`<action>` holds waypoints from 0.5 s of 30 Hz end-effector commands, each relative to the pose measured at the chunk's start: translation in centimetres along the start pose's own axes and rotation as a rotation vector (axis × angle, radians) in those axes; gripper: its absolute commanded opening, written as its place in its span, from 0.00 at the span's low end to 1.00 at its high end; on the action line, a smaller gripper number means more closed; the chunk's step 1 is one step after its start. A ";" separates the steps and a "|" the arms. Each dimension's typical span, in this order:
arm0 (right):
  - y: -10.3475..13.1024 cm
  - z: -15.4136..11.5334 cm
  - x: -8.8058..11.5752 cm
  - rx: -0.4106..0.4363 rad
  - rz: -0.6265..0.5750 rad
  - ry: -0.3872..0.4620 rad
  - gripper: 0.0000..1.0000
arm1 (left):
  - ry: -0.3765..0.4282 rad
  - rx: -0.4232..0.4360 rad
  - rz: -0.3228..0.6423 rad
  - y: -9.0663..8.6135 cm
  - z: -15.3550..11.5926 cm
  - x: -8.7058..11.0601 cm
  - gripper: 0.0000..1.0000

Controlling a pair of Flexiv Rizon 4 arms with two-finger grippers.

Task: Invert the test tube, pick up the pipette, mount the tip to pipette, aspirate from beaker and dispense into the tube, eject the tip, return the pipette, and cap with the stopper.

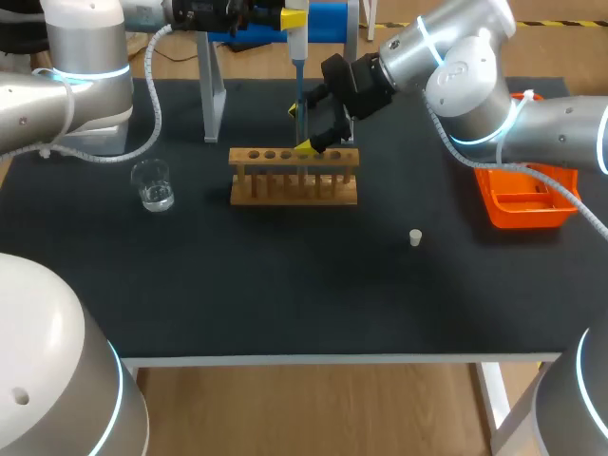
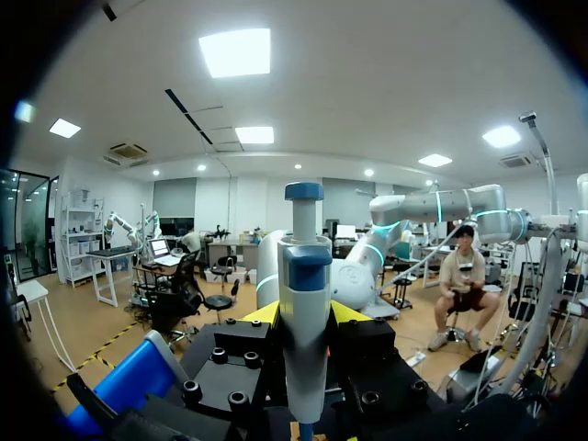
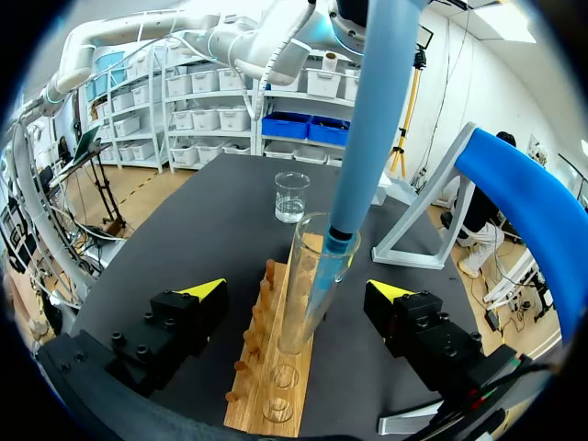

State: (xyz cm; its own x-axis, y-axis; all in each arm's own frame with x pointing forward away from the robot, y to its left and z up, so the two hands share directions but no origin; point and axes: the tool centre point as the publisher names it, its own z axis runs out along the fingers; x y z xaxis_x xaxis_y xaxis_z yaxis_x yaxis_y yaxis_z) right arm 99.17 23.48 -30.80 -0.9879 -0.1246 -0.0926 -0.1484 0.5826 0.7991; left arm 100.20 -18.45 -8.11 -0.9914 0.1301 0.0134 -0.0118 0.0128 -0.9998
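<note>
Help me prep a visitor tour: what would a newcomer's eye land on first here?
The blue-and-white pipette, clamped upright in the left gripper, with its tip inside the test tube standing in the wooden rack mid-table. Next, the right gripper, open, its yellow fingers either side of that tube without touching. The beaker stands alone off the rack's left end.

Head view looking down on table (image 1: pixel 285 285), wrist views close-up, all sharing the pipette (image 2: pixel 304 303)
</note>
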 end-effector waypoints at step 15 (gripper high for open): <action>0.5 -2.3 0.7 -0.018 0.006 0.022 1.00 | 0.005 0.001 0.001 0.0 -0.1 -0.2 0.00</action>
State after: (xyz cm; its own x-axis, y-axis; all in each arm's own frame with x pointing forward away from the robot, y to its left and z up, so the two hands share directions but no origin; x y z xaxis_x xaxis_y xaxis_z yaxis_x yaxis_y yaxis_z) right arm 98.96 23.40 -30.34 -0.9880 -0.1294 -0.0845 -0.1441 0.5728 0.8069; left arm 100.21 -18.45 -8.11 -0.9914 0.1301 0.0134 -0.0119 0.0127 -0.9998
